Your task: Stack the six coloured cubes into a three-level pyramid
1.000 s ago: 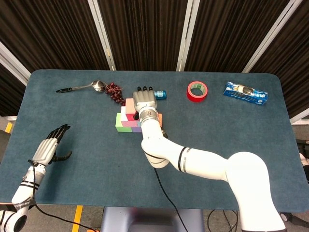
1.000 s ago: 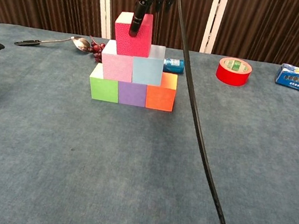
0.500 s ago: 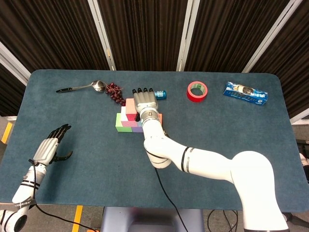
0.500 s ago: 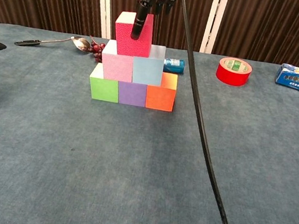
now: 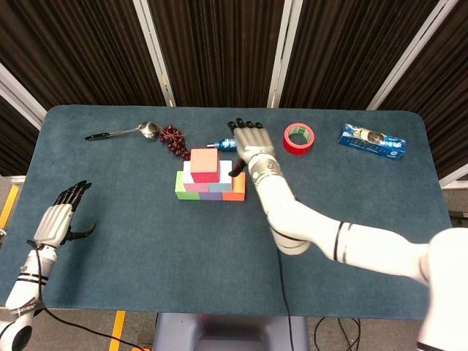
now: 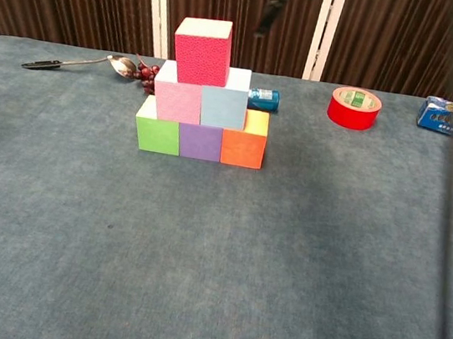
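The red cube (image 6: pixel 202 50) sits on top of the pink cube (image 6: pixel 177 101) and pale blue cube (image 6: pixel 222 107). The right hand (image 5: pixel 250 146) is beside the pile, fingers apart, holding nothing. The left hand (image 5: pixel 57 221) lies open, far away.

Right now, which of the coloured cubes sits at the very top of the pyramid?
The dark pink cube. It stands alone on the third level, resting on the light pink cube and pale blue cube; no hand touches it.

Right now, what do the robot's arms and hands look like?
Both arms are glossy white with black bands at the joints. The right hand has a silver-grey metal back and black fingers; so does the left hand. A thin black cable trails from each arm past the table's near edge.
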Motion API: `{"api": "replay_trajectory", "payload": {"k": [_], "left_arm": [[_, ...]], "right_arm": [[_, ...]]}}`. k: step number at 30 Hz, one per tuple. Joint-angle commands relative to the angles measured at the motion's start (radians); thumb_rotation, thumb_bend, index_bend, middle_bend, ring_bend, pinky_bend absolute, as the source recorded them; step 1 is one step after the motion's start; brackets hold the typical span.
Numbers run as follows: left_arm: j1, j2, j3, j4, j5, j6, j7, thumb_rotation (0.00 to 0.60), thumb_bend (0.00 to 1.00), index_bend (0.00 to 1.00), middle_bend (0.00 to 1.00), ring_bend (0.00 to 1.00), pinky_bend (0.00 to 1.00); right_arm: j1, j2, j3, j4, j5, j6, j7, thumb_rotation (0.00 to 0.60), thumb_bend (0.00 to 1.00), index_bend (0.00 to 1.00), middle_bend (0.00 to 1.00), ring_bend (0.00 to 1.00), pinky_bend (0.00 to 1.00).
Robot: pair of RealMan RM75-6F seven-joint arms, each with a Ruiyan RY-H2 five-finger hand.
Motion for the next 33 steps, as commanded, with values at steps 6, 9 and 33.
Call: {"api": "replay_trajectory", "payload": {"k": [6,9,33], "left_arm": [[0.087,0.06,-0.003,-0.081,-0.038,0.114,0.12,0.6,0.34,0.0,0.0,0.01,0.08],[0.129,0.078,0.011,-0.125,-0.038,0.168,0.173,0.6,0.34,0.0,0.0,0.02,0.08],[0.315,0.054,0.1,-0.331,0.057,0.389,0.408,0.6,0.34,0.0,0.0,0.04,0.07]], "right_arm": [[-0.626,0.331,-0.026,-0.368,-0.699,-0.085,0.556,0.6,0.11,0.01,0.06,0.0,0.0],[-0.825,0.338,-0.058,-0.367,-1.01,-0.027,0.75,0.6,0.15,0.03,0.06,0.0,0.0],[-1.33,0.108,-0.468,0.134,-1.956,0.636,1.501,0.6,0.18,0.0,0.02,0.0,0.0]]}}
